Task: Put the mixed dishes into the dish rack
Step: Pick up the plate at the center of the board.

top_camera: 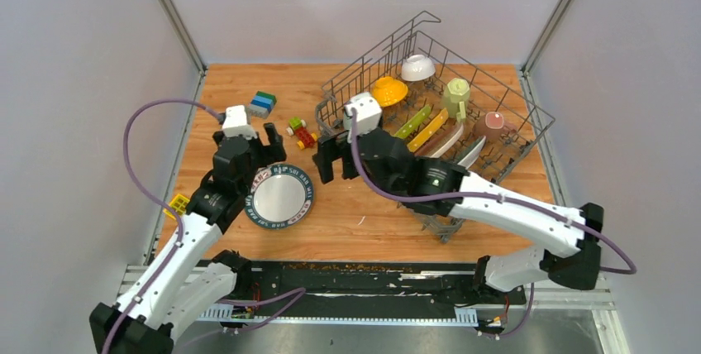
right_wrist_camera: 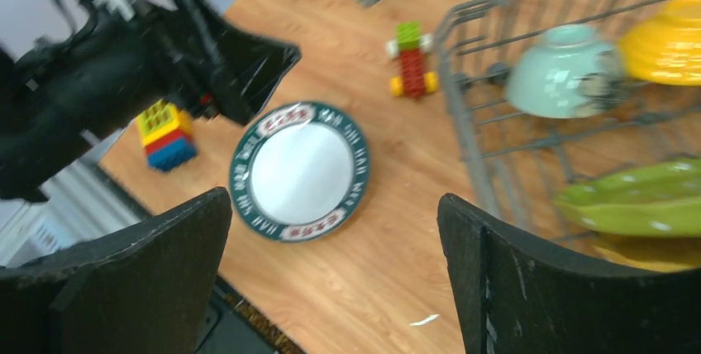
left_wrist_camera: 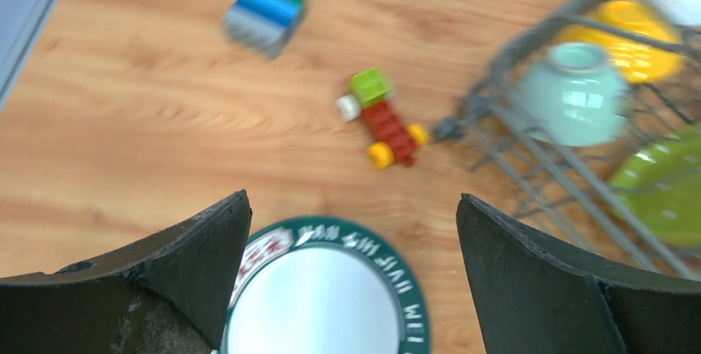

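Note:
A white plate with a dark teal lettered rim (top_camera: 281, 194) lies flat on the wooden table, left of the dish rack (top_camera: 529, 110). My left gripper (top_camera: 269, 149) is open and empty, hovering over the plate's far-left edge; the plate (left_wrist_camera: 326, 304) lies below its fingers. My right gripper (top_camera: 335, 160) is open and empty, above the table between the plate (right_wrist_camera: 299, 170) and the rack. The rack holds a yellow bowl (top_camera: 388, 89), a white bowl (top_camera: 417, 66), a pale-green mug (top_camera: 455, 96), a pink mug (top_camera: 494, 124), a lime-green dotted plate (top_camera: 412, 122) and a yellow plate (top_camera: 428, 131).
A blue-green toy block (top_camera: 262, 103) and a red, green and yellow toy (top_camera: 301, 132) lie on the table beyond the plate. A yellow block (top_camera: 178, 203) sits by the left edge. A pale teal bowl (right_wrist_camera: 566, 73) lies in the rack's near-left corner.

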